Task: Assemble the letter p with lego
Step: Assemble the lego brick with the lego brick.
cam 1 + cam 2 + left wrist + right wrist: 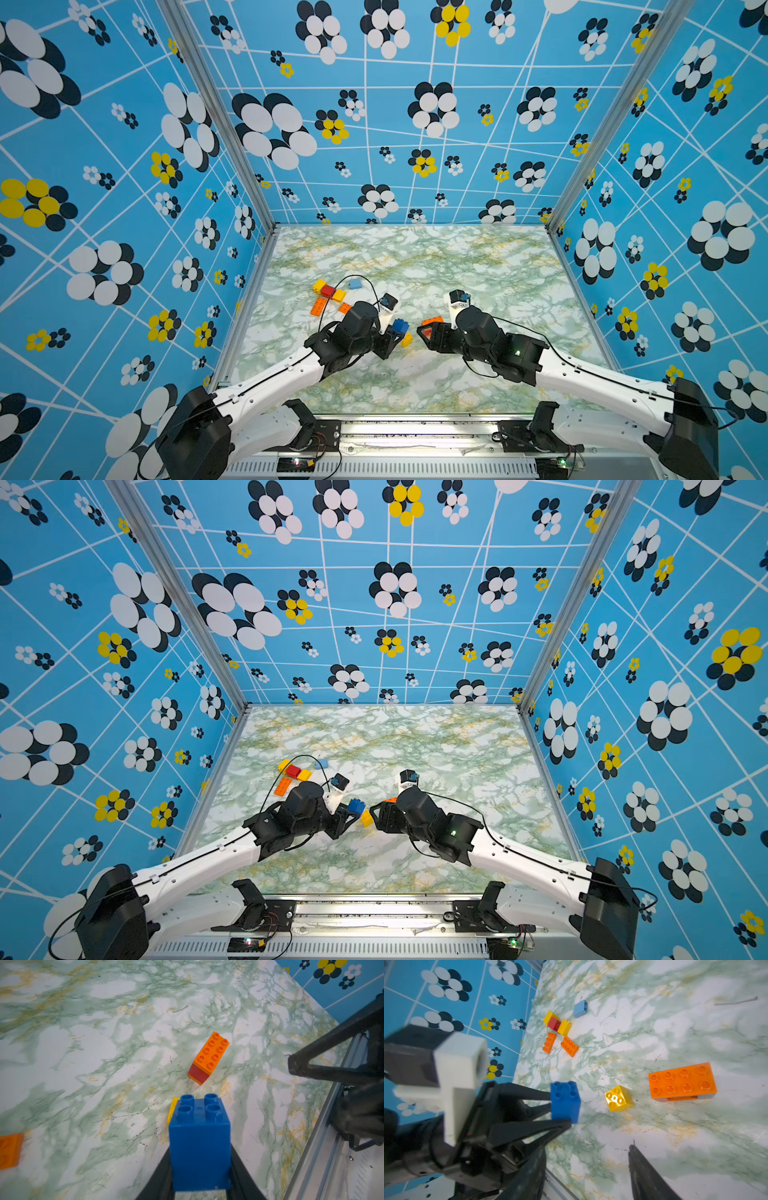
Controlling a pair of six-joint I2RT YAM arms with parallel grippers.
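My left gripper (394, 332) is shut on a dark blue square lego brick (400, 325), studs up, held well above the table; the same blue brick (199, 1142) fills the left wrist view. A yellow square brick (406, 339) lies tilted beside it and shows as the yellow brick (618, 1098) in the right wrist view. A long orange brick (209, 1057) tops a small stack with red beneath, a short way beyond. My right gripper (587, 1147) is open over bare table, nothing between its fingers, close to that orange stack (432, 321).
Loose lego lies at the table's left: two yellow bricks (319, 285) around a red one (328, 291), a pale blue brick (355, 284) and two flat orange plates (320, 306). The metal front rail (415, 428) and patterned blue walls bound the marbled table (457, 266).
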